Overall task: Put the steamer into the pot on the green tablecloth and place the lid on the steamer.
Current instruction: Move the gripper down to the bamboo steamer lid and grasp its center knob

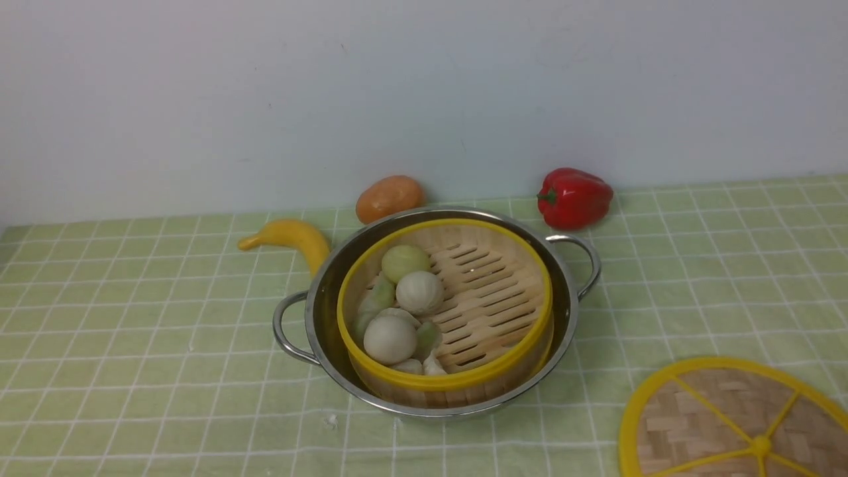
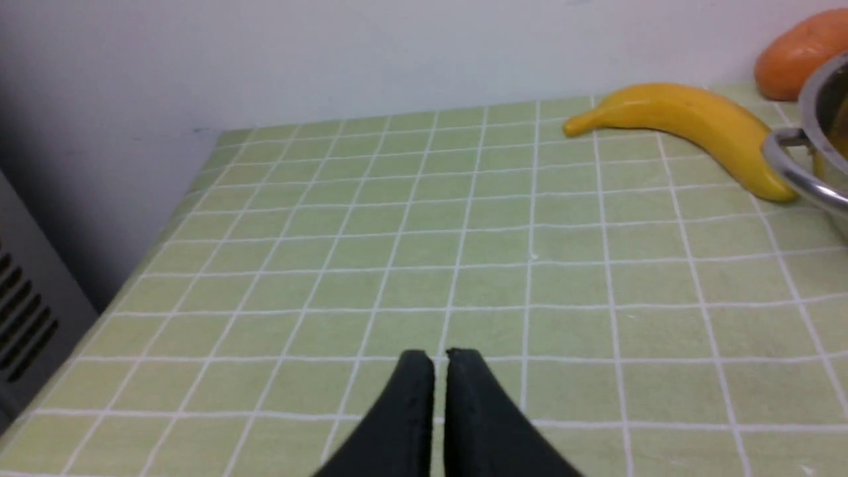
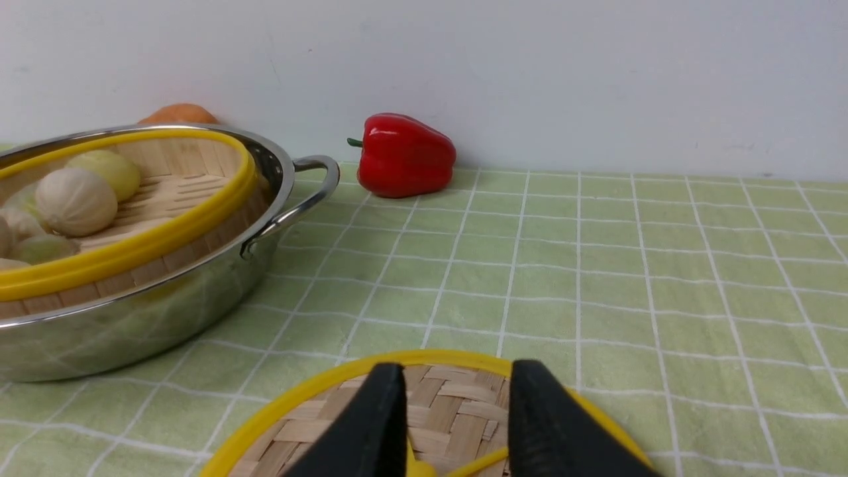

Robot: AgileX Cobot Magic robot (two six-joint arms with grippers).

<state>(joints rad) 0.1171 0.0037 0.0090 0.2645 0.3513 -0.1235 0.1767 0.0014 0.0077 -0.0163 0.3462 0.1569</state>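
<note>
Tablecloth (image 1: 132, 331): green, white grid, covers the table up to a pale wall.
Pot (image 1: 322, 311): steel, mid-cloth, a loop handle on each side.
Steamer (image 1: 490, 285): sits inside the pot, yellow rim slightly tilted, uncovered; buns (image 1: 419, 291) are crowded to its left.
Lid (image 1: 702, 411): flat on the cloth, near right of the pot and apart from it, cut off by the front view's edge.
Right pincer (image 3: 457, 368): low over the lid, pointing toward the wall, jaws spread and grasping nothing. No contact with the lid.
Left pincer (image 2: 440, 354): low over bare cloth left of the pot, jaws all but clenched with only a thin slit between them, nothing in it.
Banana (image 1: 291, 237): touching the pot's left side.
Pepper (image 1: 575, 197) and orange fruit (image 1: 389, 197): behind the pot, at the wall.
Views: the front view shows neither arm; only the wrist views show the pincers. The left wrist view alone shows a grey vented panel (image 2: 26, 318) past the cloth's edge.
</note>
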